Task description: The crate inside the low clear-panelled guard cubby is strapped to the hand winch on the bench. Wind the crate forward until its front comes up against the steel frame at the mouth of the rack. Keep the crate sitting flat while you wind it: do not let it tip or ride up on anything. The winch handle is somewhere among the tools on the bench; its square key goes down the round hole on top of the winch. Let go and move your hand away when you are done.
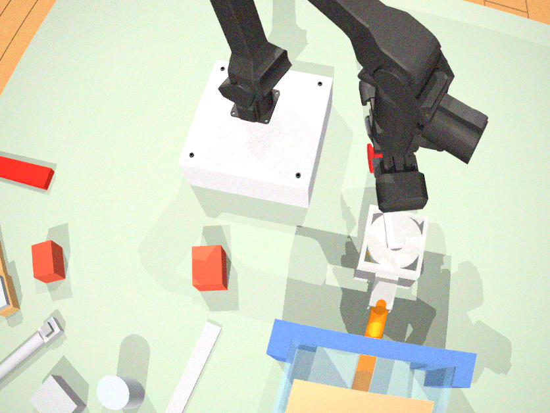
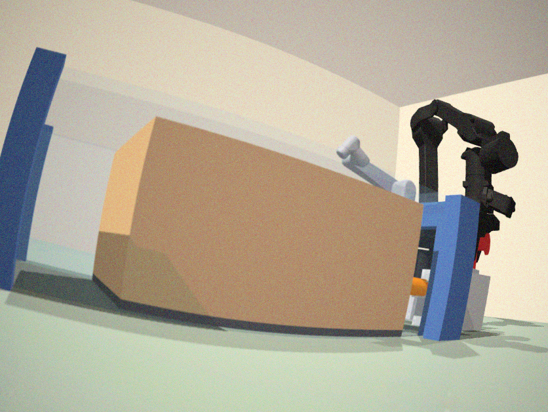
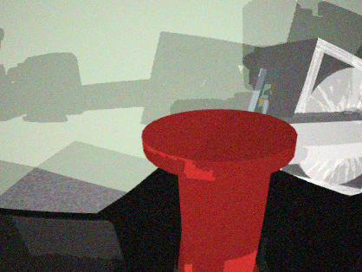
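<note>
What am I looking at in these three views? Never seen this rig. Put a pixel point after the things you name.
One black six-joint arm on a white block (image 1: 249, 164). Its gripper (image 3: 221, 234) is closed on a red knob (image 1: 370, 158) (image 3: 221, 136), apparently the grip of the white crank on the winch (image 1: 364, 248).

Top looks down on the bench; exterior looks from low beside the tan crate (image 1: 355, 398) (image 2: 274, 230); wrist looks along the gripper.

An orange strap (image 1: 375, 322) (image 2: 418, 286) runs from the winch through the blue frame (image 1: 373, 344) (image 2: 451, 270) toward the crate. Two orange-red blocks, a red bar (image 1: 26, 173) and a grey cylinder (image 1: 116, 392) also lie around.
</note>
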Tool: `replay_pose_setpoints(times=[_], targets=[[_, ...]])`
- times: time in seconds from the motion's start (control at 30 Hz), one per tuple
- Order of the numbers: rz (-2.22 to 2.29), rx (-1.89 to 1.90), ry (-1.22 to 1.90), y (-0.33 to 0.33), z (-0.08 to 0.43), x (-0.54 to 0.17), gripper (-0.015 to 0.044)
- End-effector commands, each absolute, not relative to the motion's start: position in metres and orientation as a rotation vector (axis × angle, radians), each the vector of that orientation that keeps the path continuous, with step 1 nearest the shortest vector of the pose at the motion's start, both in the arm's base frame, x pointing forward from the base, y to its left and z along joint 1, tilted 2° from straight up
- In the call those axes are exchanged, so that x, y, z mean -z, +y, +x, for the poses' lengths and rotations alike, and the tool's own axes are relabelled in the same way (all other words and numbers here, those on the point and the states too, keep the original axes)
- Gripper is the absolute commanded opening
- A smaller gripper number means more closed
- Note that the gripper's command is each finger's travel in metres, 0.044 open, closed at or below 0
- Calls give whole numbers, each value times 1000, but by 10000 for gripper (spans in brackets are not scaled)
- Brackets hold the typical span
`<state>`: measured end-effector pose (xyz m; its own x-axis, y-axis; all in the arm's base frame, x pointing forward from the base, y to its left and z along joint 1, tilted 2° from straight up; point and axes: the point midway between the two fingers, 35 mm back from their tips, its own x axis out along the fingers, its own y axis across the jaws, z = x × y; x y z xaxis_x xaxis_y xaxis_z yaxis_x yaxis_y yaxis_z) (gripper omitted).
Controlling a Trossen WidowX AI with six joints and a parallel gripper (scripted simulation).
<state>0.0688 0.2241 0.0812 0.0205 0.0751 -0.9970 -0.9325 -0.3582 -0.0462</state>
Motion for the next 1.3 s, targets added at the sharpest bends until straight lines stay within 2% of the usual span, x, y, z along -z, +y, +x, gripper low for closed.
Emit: replay_pose_setpoints(times=[0.0, 1.27], targets=[[-1459, -1448, 958, 211, 76, -78, 0], [-1463, -1444, 958, 180, 106, -78, 0]])
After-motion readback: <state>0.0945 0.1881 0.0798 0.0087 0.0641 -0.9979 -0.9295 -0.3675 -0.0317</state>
